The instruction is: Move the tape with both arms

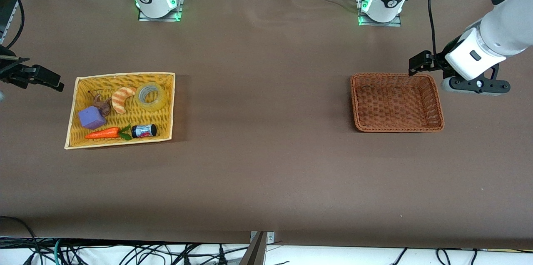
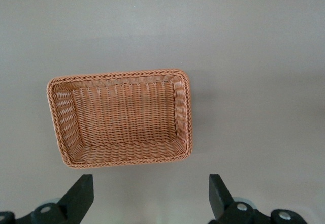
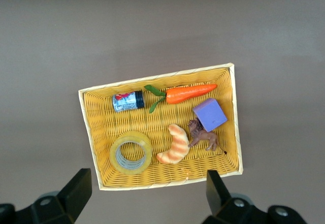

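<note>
Yellow tray, tape untouched

Lying flat in the tray [image 1: 74,111] at middle left of the front frame, tape [image 1: 150,96], beside a croissant [image 1: 122,99]. Hanging high at the left edge, just outside the tray, right gripper [image 1: 39,77], jaws wide, holding nothing. Hovering at the brown basket's [image 1: 437,104] upper right corner, left gripper [image 1: 418,65], jaws wide too. Nothing done yet: pick, handover and drop all left

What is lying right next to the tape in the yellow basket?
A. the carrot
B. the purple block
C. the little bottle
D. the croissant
D: the tape lies flat in the yellow basket with the striped croissant right beside it.
</note>
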Robot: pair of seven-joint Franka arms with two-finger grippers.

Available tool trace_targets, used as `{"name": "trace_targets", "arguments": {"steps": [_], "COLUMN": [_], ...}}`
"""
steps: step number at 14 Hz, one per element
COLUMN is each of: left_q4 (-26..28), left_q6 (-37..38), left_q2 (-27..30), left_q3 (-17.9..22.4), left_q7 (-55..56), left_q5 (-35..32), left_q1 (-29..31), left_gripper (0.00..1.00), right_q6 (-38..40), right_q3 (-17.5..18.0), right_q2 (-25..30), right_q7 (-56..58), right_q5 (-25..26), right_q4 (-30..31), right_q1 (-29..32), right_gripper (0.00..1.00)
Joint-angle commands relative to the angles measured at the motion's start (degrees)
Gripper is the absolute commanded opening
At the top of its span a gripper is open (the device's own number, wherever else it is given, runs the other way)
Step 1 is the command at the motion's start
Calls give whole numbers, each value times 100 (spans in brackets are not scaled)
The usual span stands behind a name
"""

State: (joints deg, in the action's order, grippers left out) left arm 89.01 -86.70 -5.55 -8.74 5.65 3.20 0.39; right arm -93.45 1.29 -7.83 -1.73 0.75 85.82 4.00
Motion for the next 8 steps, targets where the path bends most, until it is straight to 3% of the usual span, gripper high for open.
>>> {"name": "trace_targets", "arguments": {"steps": [1,8], "left_q4": [38,46], "left_q6": [57,74], "left_q2": [98,107], "left_q3": [-5,-23], "left_q7": [76,111], "left_q5": [-65,-65], "left_q1": [-4,4], "left_gripper": [100,100], "right_q6": [99,134], "right_q3": [29,29], "right_q2": [9,9], "right_q7": [7,7], "right_q5": [-5,-14], "right_q4": [-57,-66], "right_q1": [31,22], "right_gripper": [100,100]}}
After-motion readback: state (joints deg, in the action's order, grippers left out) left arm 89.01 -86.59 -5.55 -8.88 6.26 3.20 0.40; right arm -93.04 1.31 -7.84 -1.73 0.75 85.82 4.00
